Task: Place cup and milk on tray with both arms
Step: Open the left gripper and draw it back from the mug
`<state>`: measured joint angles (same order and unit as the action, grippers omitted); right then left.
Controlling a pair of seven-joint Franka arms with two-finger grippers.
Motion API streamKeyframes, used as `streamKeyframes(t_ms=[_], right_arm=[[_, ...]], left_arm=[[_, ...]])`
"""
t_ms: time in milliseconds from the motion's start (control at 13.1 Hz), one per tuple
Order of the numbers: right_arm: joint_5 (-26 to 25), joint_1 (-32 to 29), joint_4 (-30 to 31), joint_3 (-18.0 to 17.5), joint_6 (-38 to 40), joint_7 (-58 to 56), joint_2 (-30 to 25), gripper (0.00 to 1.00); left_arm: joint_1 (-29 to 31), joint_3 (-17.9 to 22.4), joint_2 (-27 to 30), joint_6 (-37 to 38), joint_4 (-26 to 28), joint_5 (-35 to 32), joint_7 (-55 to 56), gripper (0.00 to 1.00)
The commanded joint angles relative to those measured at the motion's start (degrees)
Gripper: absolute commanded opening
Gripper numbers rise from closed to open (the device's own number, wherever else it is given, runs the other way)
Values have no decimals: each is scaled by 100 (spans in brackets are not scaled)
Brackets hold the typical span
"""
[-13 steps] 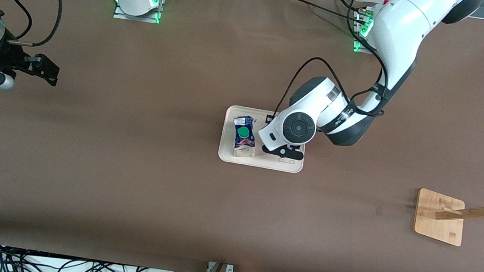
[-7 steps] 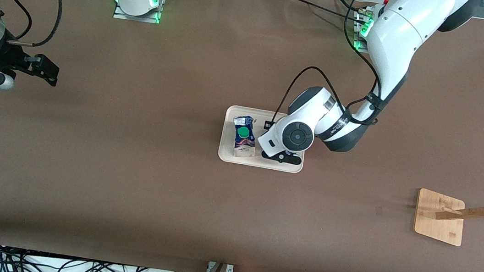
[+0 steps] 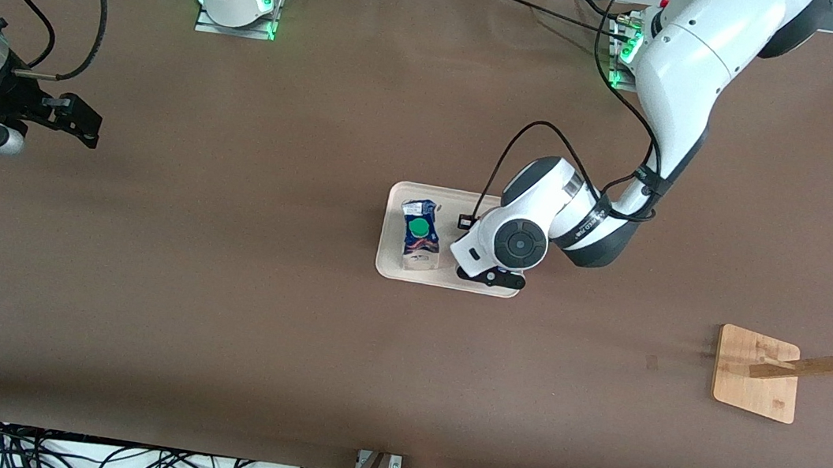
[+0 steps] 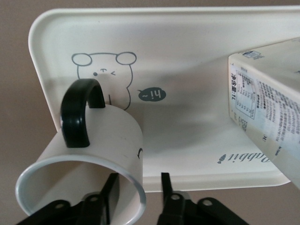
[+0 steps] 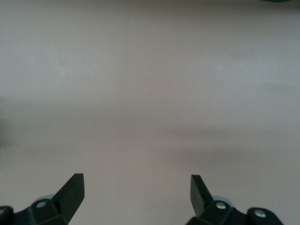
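Note:
The cream tray (image 3: 389,266) lies mid-table. The blue and white milk carton (image 3: 418,236) with its green cap stands on it, at the tray's end toward the right arm; the left wrist view (image 4: 267,108) shows it too. The white cup (image 4: 108,136) with the black handle is on the tray (image 4: 187,61) by the bear drawing. The left arm's wrist hides it in the front view. My left gripper (image 4: 138,176) is open, one finger inside the cup's rim and one outside, both clear of the wall; it is over the tray (image 3: 491,277). My right gripper (image 3: 80,121) waits open and empty (image 5: 136,187).
A wooden rack (image 3: 757,374) on a square base stands toward the left arm's end, nearer the front camera than the tray. Cables lie along the table's near edge (image 3: 118,460).
The left arm's wrist has shifted a little over the tray, toward its nearer edge and the left arm's end. The milk, the tray and the right arm have not moved.

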<state>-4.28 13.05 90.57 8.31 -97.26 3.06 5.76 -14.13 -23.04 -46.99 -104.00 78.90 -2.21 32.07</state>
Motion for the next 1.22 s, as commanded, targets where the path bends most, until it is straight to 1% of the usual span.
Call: streamKeyframes(t_ms=[0,77,230,383,459,536,689,842,995,1148], right_arm=[[103,-57,-13,-31,-13,-42,-5,100],[94,-57,-13,-31,-13,-42,-13,100],[103,-57,-13,-31,-13,-42,-13,100],[103,-57,-13,-40,-13,-42,-13,100],[94,-57,-13,-40,-13,-42,-13,100],[103,-57,-22,-40,-13,-33,-13,100],[112,-48,-13,-66,-13,-16,-22,100],[120,-39,-13,-93,5,-7,-31,100],[383,-39,-13,-84,40,-7,-40,100],[384,-39,-13,-84,58,-7,-49,100]], left_arm=[[41,-7,22,125,-191,-17,-70,100],[137,-16,118,161,-191,36,-69,100],[322,-60,259,773,-322,45,-61,100],[410,-34,330,1397,-892,27,-26,100],[419,-16,444,1766,-1086,-16,-43,100],[428,19,619,1969,-1244,-43,-43,100],[472,412,979,2015,-1377,-17,-95,100],[743,424,1095,2015,-1386,-17,-427,100],[902,493,1200,2007,-1378,-43,-955,100],[1104,573,1419,2015,-1378,-34,-1420,100]])
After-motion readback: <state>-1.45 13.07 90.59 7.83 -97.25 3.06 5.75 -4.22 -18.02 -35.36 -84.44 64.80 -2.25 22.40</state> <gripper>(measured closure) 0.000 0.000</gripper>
